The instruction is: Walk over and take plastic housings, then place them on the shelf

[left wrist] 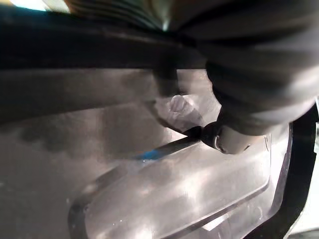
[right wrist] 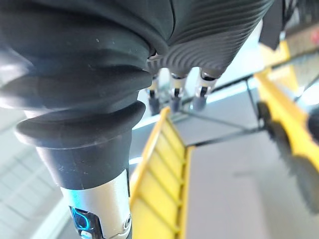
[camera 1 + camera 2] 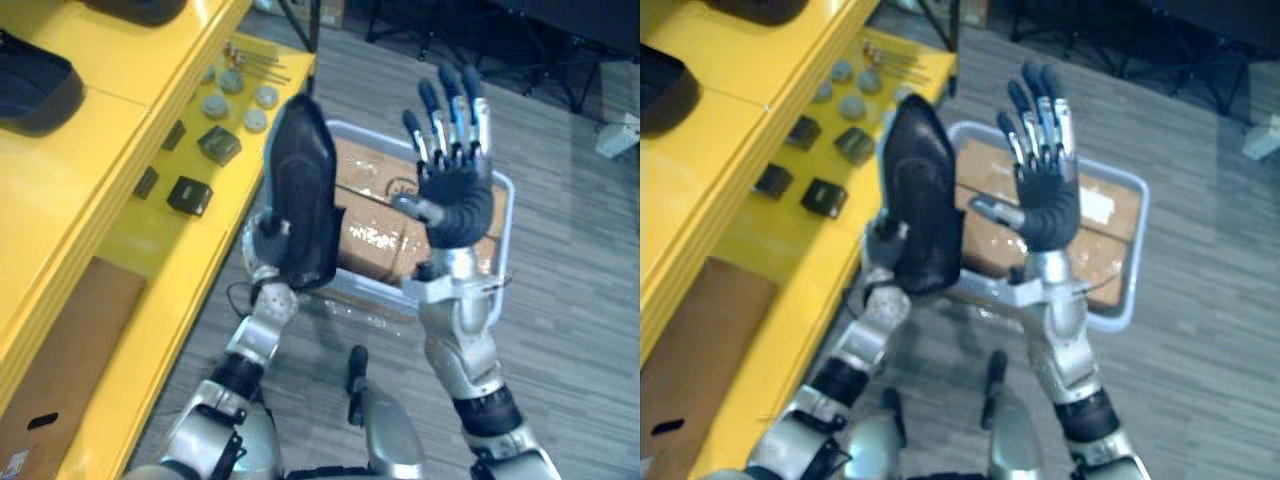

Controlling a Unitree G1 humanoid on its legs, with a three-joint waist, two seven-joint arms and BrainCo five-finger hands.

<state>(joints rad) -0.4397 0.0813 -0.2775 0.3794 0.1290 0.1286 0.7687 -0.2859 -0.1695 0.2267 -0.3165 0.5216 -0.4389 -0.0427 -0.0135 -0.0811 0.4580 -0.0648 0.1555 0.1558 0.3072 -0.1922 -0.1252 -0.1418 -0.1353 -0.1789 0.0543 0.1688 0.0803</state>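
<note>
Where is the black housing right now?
In the eye views the housing stands upright in the left hand, left of centre, between the yellow shelf and the raised open right hand, by the grey bin's left end.

Workshop / parts-store type place. Yellow metal shelf (image 3: 150, 290) runs 7–11 o'clock, w/ small hardware laid out on it: grey round discs (image 3: 215, 105), dark square blocks (image 3: 189, 195), thin metal rods (image 3: 265, 68) approx 11. Grey plastic crate (image 3: 1138, 240) w/ brown cardboard box (image 3: 370, 200) sits centre on grey plank floor (image 3: 580, 330). Black stand legs (image 3: 545, 70) at 1 o'clock.
</note>
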